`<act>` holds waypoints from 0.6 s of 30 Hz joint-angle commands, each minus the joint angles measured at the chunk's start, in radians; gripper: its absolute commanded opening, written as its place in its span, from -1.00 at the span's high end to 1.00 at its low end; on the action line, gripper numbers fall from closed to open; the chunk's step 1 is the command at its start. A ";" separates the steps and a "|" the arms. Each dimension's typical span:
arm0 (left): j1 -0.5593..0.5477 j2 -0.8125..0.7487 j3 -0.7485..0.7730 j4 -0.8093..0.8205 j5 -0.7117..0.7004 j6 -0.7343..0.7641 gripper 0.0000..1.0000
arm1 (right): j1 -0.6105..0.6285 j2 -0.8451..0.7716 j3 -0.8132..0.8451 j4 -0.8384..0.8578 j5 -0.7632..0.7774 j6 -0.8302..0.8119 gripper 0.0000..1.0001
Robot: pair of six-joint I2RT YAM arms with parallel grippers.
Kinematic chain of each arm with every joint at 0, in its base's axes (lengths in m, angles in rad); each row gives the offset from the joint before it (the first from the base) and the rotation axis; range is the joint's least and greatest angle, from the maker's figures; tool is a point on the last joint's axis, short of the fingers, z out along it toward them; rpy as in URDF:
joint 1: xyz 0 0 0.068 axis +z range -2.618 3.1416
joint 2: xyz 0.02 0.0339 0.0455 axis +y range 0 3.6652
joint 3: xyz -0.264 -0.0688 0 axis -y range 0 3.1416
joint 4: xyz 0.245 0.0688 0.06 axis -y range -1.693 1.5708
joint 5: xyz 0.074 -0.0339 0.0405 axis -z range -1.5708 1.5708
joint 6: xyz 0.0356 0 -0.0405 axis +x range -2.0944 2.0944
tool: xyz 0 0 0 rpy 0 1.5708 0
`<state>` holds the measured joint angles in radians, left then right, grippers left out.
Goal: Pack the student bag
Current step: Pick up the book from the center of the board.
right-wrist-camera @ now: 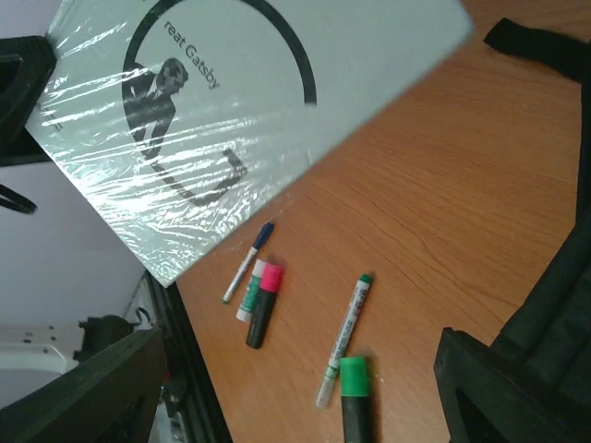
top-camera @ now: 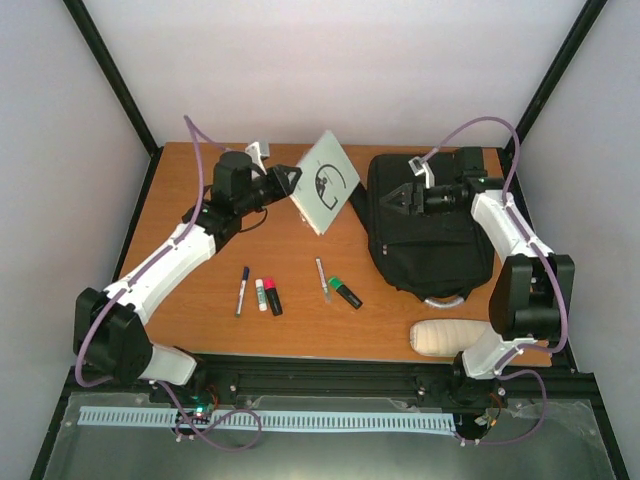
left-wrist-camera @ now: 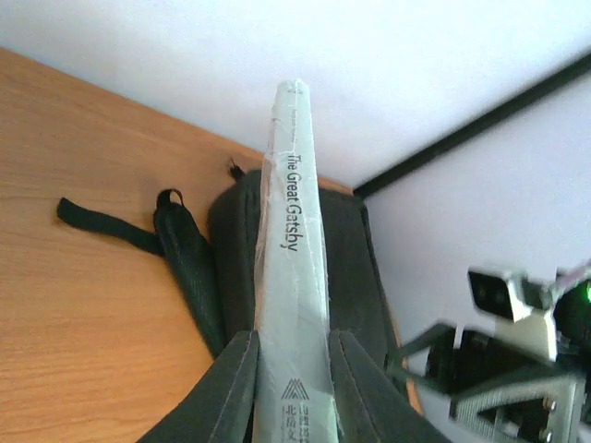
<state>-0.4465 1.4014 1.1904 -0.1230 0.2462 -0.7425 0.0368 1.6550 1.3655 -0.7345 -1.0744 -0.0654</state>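
Two arms reach over the desk (top-camera: pixel 300 320) in the overhead view: the left end effector (top-camera: pixel 292 182) pinches a shrink-wrapped book (top-camera: pixel 328 182), tilted in the air just left of the student bag (top-camera: pixel 420 255), which lies flat at the far right with the right end effector (top-camera: pixel 400 197) spread wide above it. From the left wrist, both fingers (left-wrist-camera: pixel 231 388) press on the book's spine, the bag behind it. From the right wrist, its fingers (right-wrist-camera: pixel 102 388) stand wide apart, with pens (right-wrist-camera: pixel 344 337) and highlighters (right-wrist-camera: pixel 261 314) lying beyond them on the desk beside the bag.
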 commanded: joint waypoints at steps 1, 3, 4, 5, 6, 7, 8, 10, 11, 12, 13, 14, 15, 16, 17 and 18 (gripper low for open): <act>0.003 -0.031 -0.047 0.381 -0.121 -0.264 0.98 | 0.004 0.000 -0.039 0.206 -0.051 0.227 -0.63; 0.003 -0.018 -0.072 0.448 -0.126 -0.322 0.98 | 0.015 0.023 -0.032 0.251 -0.065 0.293 -0.63; 0.003 -0.010 -0.078 0.480 -0.125 -0.347 0.99 | 0.025 0.034 -0.030 0.279 -0.069 0.325 -0.63; 0.002 -0.003 -0.086 0.508 -0.124 -0.369 0.98 | 0.036 0.045 -0.026 0.308 -0.076 0.366 -0.64; 0.001 0.004 -0.091 0.534 -0.123 -0.387 0.98 | 0.048 0.058 -0.020 0.337 -0.082 0.394 -0.64; 0.000 0.011 -0.091 0.550 -0.119 -0.401 0.98 | 0.061 0.075 -0.010 0.359 -0.084 0.420 -0.64; -0.003 0.019 -0.089 0.559 -0.113 -0.412 0.98 | 0.074 0.090 0.003 0.374 -0.080 0.438 -0.64; -0.009 0.026 -0.087 0.575 -0.111 -0.433 0.98 | 0.100 0.127 0.031 0.396 -0.073 0.474 -0.65; -0.013 0.028 -0.089 0.581 -0.110 -0.443 0.98 | 0.112 0.142 0.042 0.415 -0.076 0.497 -0.65; -0.016 0.030 -0.091 0.588 -0.113 -0.454 0.98 | 0.122 0.155 0.052 0.435 -0.077 0.520 -0.65; -0.018 0.032 -0.093 0.592 -0.113 -0.463 0.98 | 0.130 0.167 0.062 0.461 -0.075 0.540 -0.65; -0.023 0.034 -0.094 0.596 -0.113 -0.471 0.99 | 0.139 0.178 0.072 0.486 -0.075 0.565 -0.65; -0.024 0.037 -0.096 0.601 -0.112 -0.481 0.98 | 0.145 0.186 0.080 0.509 -0.076 0.588 -0.65; -0.026 0.037 -0.102 0.612 -0.110 -0.492 0.98 | 0.150 0.197 0.092 0.523 -0.073 0.610 -0.66; -0.027 0.039 -0.109 0.629 -0.109 -0.505 0.98 | 0.155 0.208 0.105 0.528 -0.071 0.627 -0.66; -0.028 0.040 -0.116 0.644 -0.108 -0.522 0.98 | 0.159 0.217 0.120 0.536 -0.075 0.642 -0.66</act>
<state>-0.4641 1.4597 1.0569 0.2768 0.1375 -1.1706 0.1810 1.8473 1.4208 -0.3012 -1.1339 0.4561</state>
